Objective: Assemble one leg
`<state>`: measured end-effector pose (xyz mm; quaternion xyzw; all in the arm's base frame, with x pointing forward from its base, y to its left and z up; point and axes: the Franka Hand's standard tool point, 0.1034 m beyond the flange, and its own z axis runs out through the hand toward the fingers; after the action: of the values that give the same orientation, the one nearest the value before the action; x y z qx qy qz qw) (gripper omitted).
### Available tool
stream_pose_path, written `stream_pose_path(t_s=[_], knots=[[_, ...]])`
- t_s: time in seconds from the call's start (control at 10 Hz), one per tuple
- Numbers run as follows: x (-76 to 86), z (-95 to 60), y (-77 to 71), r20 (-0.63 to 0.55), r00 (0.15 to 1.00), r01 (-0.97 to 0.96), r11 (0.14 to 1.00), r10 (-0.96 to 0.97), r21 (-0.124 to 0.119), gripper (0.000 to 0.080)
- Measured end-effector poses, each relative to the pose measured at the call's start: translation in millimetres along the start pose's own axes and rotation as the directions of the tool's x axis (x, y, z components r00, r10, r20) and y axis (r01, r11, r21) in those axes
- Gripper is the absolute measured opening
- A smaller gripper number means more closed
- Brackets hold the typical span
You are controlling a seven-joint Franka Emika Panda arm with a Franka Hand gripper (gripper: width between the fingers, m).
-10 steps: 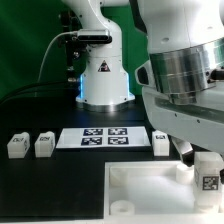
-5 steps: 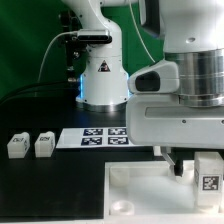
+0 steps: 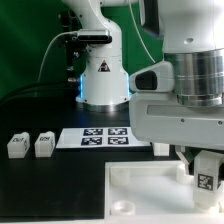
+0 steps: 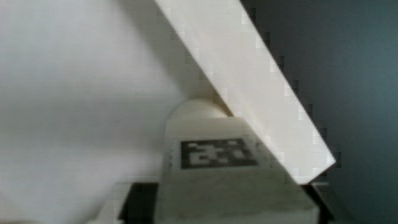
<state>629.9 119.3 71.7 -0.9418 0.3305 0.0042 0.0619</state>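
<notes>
Fingers (image 3: 189,161) half-hidden, grip on leg (image 3: 207,177) unclear

The worktop (image 3: 50,192) is black. Two small white legs sit on it at the exterior view's left, just beside each other: the outer leg (image 3: 17,146) and the inner leg (image 3: 44,145). Next to them the marker board (image 3: 95,137) lies flat. A big white panel (image 3: 150,185) lies nearer the camera, toward the exterior view's right. The robot's white base (image 3: 104,85) stands behind the board.
</notes>
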Motion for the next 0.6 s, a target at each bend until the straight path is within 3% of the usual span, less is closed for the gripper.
stream_pose_path(t_s=[0.2,0.5,0.6], knots=[[3.5,0.8,0.9,0.030,0.946,-0.323,0.946,0.322,0.023,0.0291],[5.3,1.6,4.7,0.110,0.635,-0.772,0.632,0.764,0.065,0.0291],[4.7,1.4,4.4,0.121,0.592,-0.805,0.590,0.797,0.059,0.0291]])
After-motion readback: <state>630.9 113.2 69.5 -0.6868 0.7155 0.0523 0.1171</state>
